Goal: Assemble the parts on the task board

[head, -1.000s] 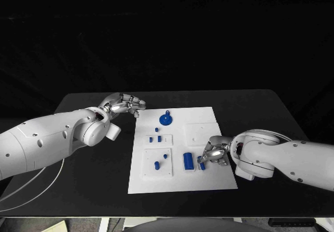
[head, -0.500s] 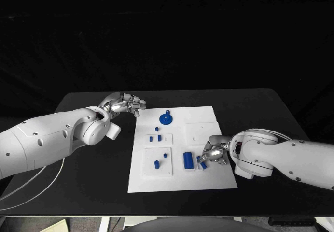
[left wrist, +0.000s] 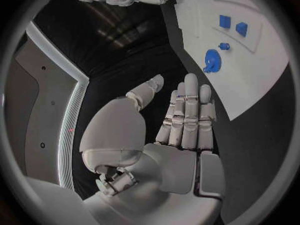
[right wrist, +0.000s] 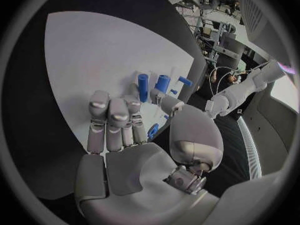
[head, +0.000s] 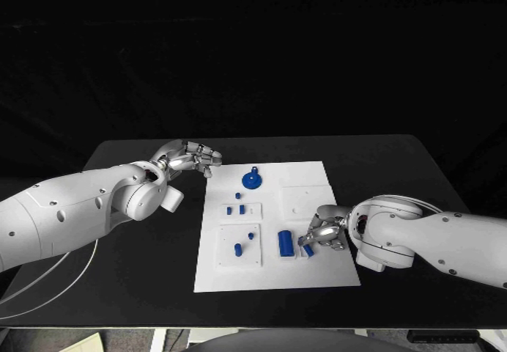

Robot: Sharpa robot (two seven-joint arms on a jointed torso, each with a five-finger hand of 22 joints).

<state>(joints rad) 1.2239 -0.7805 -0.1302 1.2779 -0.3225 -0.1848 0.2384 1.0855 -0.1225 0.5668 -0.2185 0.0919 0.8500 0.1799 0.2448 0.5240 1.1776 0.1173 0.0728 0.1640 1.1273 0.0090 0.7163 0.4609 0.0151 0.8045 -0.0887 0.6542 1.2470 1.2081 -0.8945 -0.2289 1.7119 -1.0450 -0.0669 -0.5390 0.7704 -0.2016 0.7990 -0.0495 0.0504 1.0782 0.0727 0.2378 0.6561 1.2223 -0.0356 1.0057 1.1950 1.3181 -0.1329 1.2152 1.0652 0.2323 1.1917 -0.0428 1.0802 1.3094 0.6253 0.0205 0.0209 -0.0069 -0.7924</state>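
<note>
The white task board [head: 312,192] lies mid-table. On it are a round blue part [head: 251,180] at the far end, two small square parts [head: 234,210], a blue cylinder [head: 285,243] and small pegs [head: 238,249]. My right hand [head: 323,235] rests over the board's right side beside the cylinder and pinches a small blue part [head: 308,250] between thumb and finger; the right wrist view shows that part [right wrist: 153,131] against the fingers [right wrist: 112,120], with the cylinder [right wrist: 143,87] just beyond. My left hand [head: 190,158] hovers off the board's far left corner, fingers straight, holding nothing [left wrist: 187,120].
Black table [head: 423,169] surrounds the board, with bare strips on both sides. The left wrist view shows the board [left wrist: 262,80], the round part [left wrist: 212,61] and the square parts [left wrist: 232,25]. My left forearm [head: 95,205] crosses the table's left edge.
My right hand has stayed in place over the board with the small blue part. The left hand has not moved.
</note>
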